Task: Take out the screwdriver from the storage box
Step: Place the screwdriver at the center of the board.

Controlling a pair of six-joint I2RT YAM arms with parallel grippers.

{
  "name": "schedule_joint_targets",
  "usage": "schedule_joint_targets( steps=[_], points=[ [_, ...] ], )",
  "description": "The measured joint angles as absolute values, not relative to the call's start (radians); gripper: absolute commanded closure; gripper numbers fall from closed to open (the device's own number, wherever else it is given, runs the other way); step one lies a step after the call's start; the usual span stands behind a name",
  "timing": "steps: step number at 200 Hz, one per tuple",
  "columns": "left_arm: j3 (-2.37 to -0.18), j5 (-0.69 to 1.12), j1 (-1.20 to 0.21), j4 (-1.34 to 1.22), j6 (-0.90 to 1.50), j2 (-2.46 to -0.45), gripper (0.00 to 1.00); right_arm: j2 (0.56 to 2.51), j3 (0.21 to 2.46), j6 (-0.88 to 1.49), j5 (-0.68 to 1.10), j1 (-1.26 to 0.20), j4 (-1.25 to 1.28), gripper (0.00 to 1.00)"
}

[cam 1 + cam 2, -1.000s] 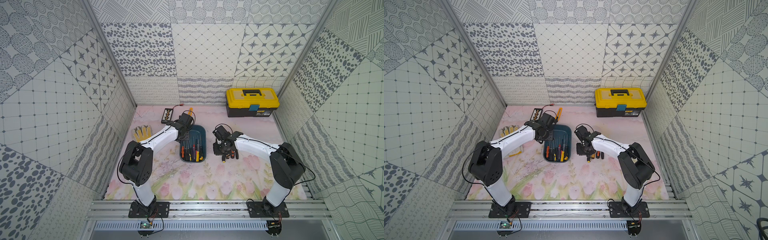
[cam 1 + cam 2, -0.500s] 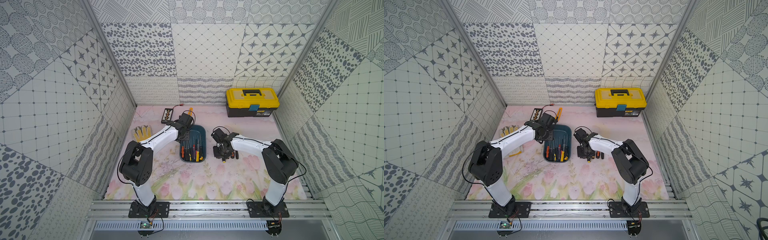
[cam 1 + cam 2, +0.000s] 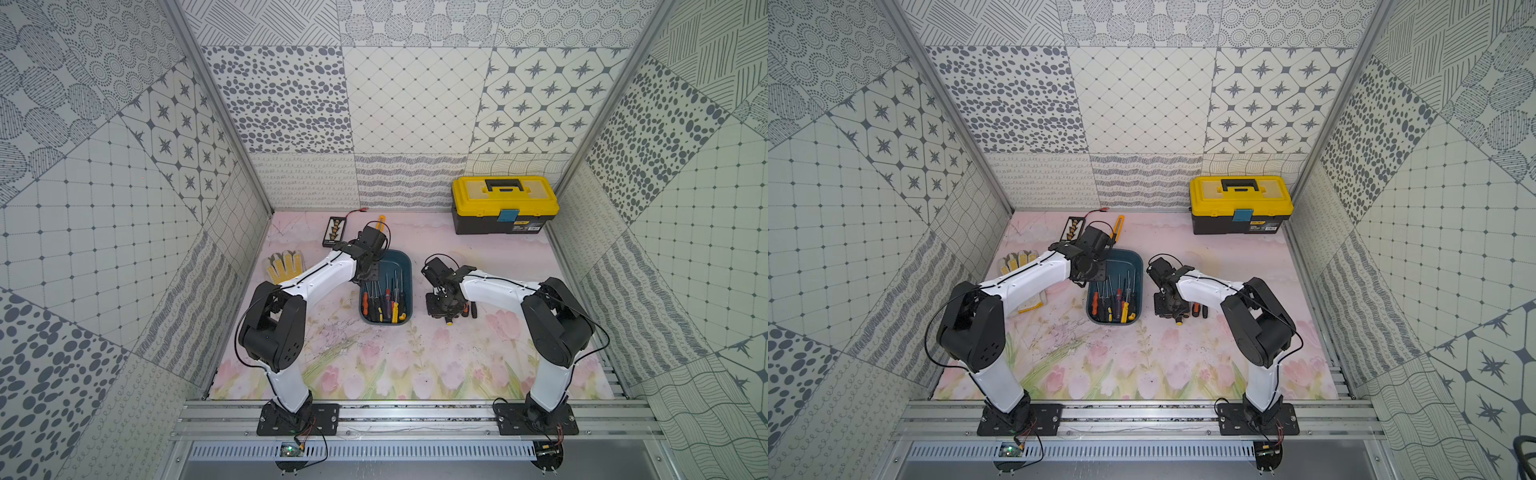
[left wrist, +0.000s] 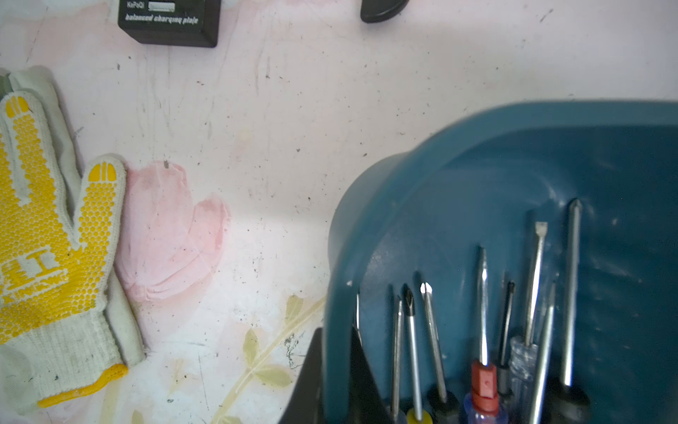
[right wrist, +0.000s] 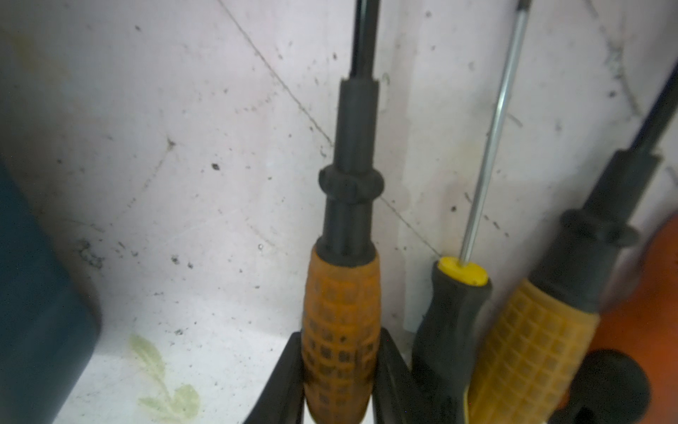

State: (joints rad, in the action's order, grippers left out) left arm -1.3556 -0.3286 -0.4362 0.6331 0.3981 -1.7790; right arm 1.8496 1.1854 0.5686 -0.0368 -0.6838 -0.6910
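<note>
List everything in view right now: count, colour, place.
storage box: 1, dark teal, mat centre, left side.
screwdrivers in box: about eight (exact count unclear), orange, yellow, red, black and clear handles.
screwdrivers on mat: at least three, orange and black-yellow handles, right of the box.
held screwdriver: 1, orange grip, black collar.
toolbox: 1, yellow lid, black base, back right.
gloves: a pair, white with yellow dots, far left.
charging plate: 1, black, back left.
left gripper: shut on the box's wall.
right gripper: shut on held screwdriver.

Screwdrivers (image 3: 384, 300) in storage box (image 3: 405, 266) — toolbox (image 3: 504, 204) behind.
</note>
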Motion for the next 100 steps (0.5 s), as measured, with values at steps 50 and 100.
schedule_joint_targets(
  steps=[50,100],
  points=[
    [-1.356,-0.329,-0.436,0.633,0.400,-1.779,1.00,1.850,1.186,0.571,-0.037,-0.684,-0.690,0.62],
    [-1.356,-0.329,-0.436,0.633,0.400,-1.779,1.00,1.850,1.186,0.574,-0.037,-0.691,-0.685,0.56]
  ],
)
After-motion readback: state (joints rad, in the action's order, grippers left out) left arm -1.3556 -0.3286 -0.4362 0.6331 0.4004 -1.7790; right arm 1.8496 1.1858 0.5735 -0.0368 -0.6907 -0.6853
